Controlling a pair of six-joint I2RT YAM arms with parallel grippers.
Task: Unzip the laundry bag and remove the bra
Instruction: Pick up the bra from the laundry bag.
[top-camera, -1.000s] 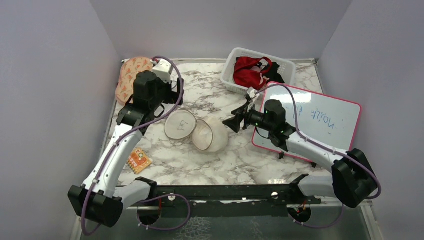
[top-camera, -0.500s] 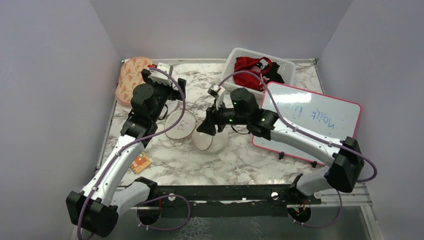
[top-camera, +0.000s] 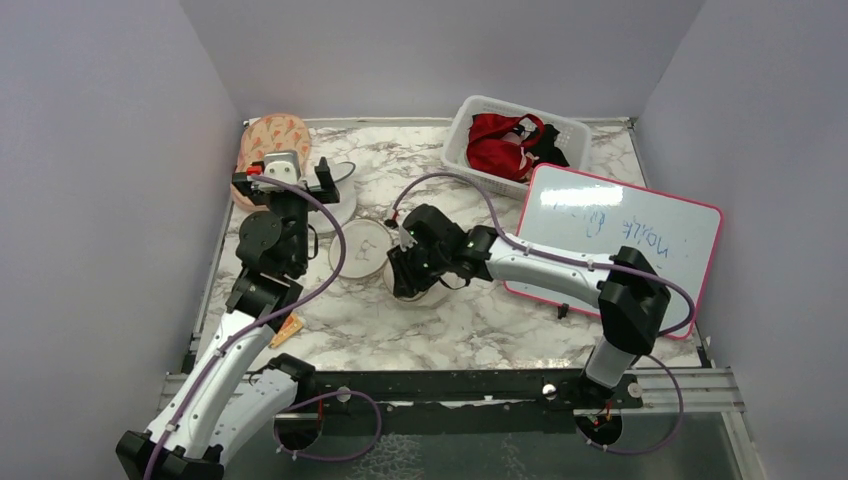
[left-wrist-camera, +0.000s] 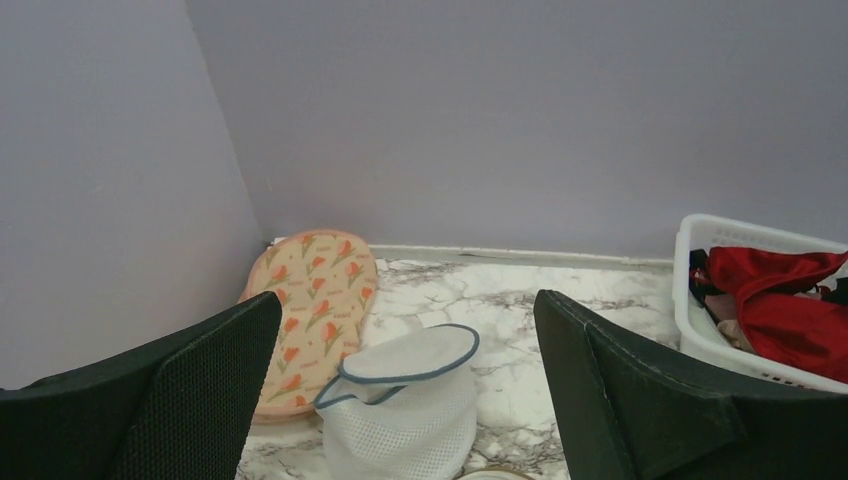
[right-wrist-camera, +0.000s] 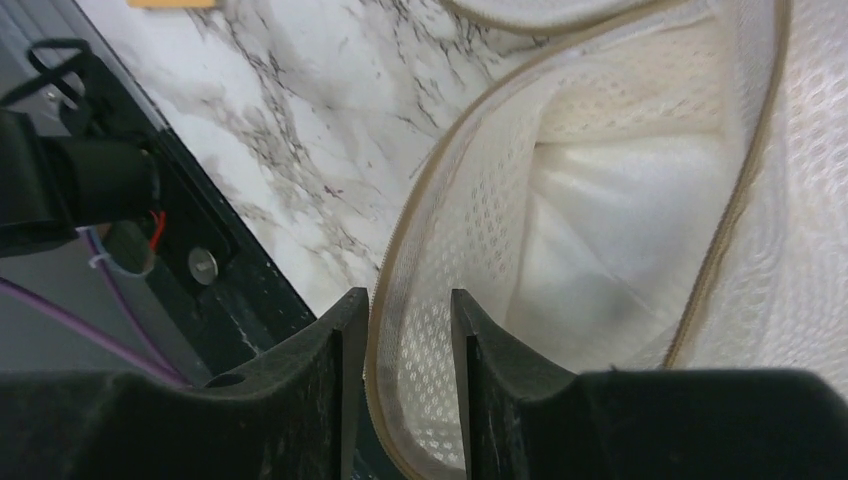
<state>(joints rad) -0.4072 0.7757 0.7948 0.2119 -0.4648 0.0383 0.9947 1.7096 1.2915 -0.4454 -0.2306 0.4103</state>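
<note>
Laundry bag (right-wrist-camera: 430, 250) rim is sitting between the right gripper's (right-wrist-camera: 408, 300) fingers (right-wrist-camera: 325, 380). Both black fingers are still part open around the tan-edged mesh band, so the right gripper is not yet clenching on the laundry bag's open edge. Bag is lying unzipped, its mouth gaping just past the fingertips. Bra (right-wrist-camera: 620, 220) is showing inside as smooth white padded fabric, lying within the mesh wall. Beside the fingers the marble table (right-wrist-camera: 330, 120) is running to the black rail (right-wrist-camera: 210, 290) at the near edge. In the top view the bag is resting near the middle of the table. Its flat round face (top-camera: 362, 248) with the small dark drawing is lying open to the left and touching the deeper half, which the right gripper is covering. Left gripper (left-wrist-camera: 408, 300) is hanging released, fingers spread wide with nothing between them, raised over the far-left part of the table and looking toward the back wall. Ahead of it the white-and-grey mesh pouch (left-wrist-camera: 400, 410) is standing just beside the orange-patterned pouch (left-wrist-camera: 310, 300), which is lying in the far-left corner. White basket (left-wrist-camera: 688, 300) holding the red garment (left-wrist-camera: 780, 300) is sitting at the far right. Whiteboard (top-camera: 640, 235) is lying to the right of the bag.
</note>
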